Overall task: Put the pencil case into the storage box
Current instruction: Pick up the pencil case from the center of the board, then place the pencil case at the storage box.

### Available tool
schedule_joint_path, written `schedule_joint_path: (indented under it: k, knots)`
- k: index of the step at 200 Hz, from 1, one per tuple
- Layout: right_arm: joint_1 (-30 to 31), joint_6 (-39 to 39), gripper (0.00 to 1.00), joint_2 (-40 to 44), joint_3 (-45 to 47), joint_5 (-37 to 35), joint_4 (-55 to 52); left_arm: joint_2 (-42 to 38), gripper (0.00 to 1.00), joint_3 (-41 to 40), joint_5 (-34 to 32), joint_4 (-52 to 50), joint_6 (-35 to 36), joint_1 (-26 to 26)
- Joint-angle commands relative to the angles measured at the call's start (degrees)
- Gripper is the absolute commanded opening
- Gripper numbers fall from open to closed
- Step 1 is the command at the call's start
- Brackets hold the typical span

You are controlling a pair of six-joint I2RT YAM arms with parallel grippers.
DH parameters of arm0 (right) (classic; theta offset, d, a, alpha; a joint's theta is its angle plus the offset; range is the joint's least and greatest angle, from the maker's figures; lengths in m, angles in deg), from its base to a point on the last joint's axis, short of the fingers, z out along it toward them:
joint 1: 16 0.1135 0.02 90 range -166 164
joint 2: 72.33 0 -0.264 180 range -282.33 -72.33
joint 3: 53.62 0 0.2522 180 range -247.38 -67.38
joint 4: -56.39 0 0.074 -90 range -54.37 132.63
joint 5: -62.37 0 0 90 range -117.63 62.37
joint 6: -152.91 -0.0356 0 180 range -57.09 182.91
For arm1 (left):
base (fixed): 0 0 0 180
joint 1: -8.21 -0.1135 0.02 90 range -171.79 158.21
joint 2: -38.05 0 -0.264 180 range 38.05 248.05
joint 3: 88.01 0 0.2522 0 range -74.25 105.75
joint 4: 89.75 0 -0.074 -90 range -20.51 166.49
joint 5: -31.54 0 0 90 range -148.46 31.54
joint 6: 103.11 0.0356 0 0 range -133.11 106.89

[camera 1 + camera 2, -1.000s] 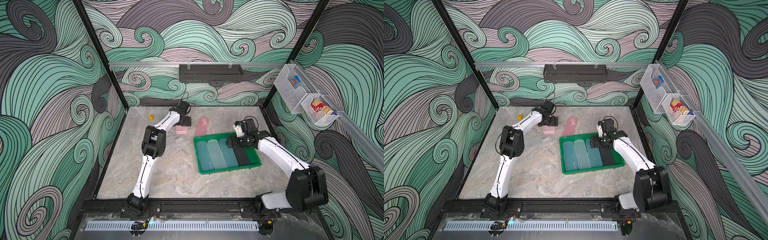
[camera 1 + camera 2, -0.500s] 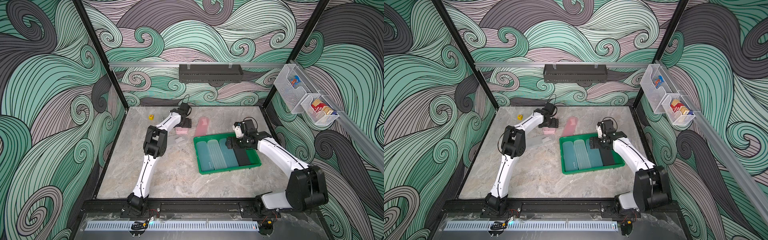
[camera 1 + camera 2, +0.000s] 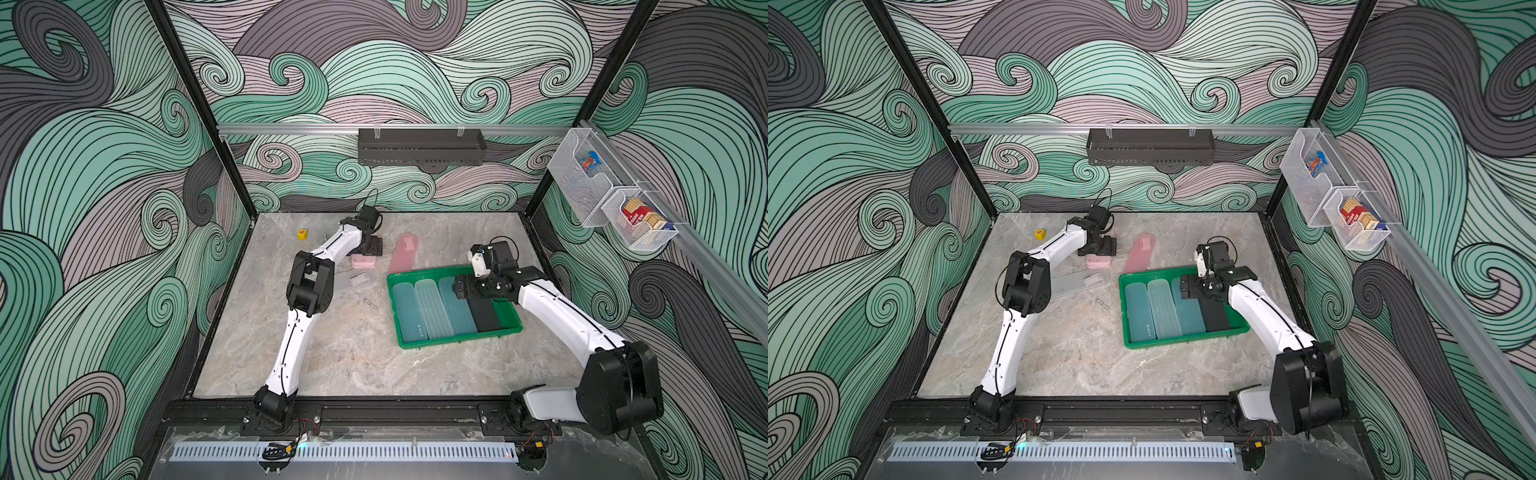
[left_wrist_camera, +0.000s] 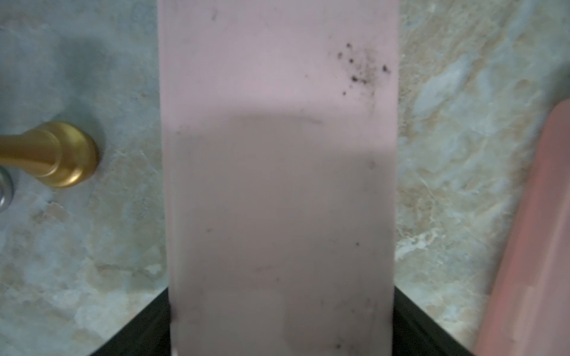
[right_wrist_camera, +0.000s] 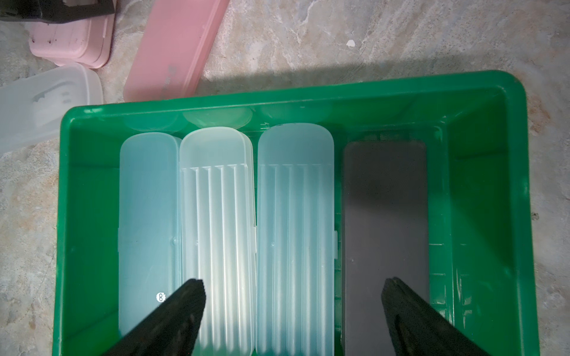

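Four pencil cases (image 3: 432,309) sit in the storage box (image 3: 457,338); the left gripper (image 3: 368,254) clamps the pink pencil case (image 3: 363,262), and the right gripper (image 5: 293,282) hangs apart.

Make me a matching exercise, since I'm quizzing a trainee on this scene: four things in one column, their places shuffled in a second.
1. black pencil case
2. pale pink pencil case
3. clear pencil case
4. yellow cube

a. near the table's far left corner
b. inside the storage box
c. between the left gripper's fingers
d. on the table by the left arm's elbow

Pairs: 1-b, 2-c, 3-d, 4-a.
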Motion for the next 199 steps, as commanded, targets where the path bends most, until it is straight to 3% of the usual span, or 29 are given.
schedule_joint_path:
  k: [1,68,101,155,199]
  knots:
    - [0.2,-0.9,0.92,1.7,1.0,-0.4,0.2,-2.6,0.83,-0.3,2.3,-5.8,-0.8,0.5]
    - [0.2,-1.5,0.92,4.5,2.5,-0.3,0.0,-11.1,0.83,-2.8,2.9,-9.4,-2.2,0.8]
    - [0.2,-1.8,0.92,6.4,3.7,-0.6,-0.2,-18.2,0.83,-7.3,2.0,-11.2,-4.5,3.6]
    - [-0.1,-2.6,0.93,8.1,5.8,-1.0,-0.8,-30.8,0.83,-23.1,0.8,-8.3,-15.9,13.8]
    - [-1.0,-3.8,0.93,10.9,8.0,-0.9,-1.7,-33.9,0.84,-28.4,-2.9,-6.6,-25.6,24.1]
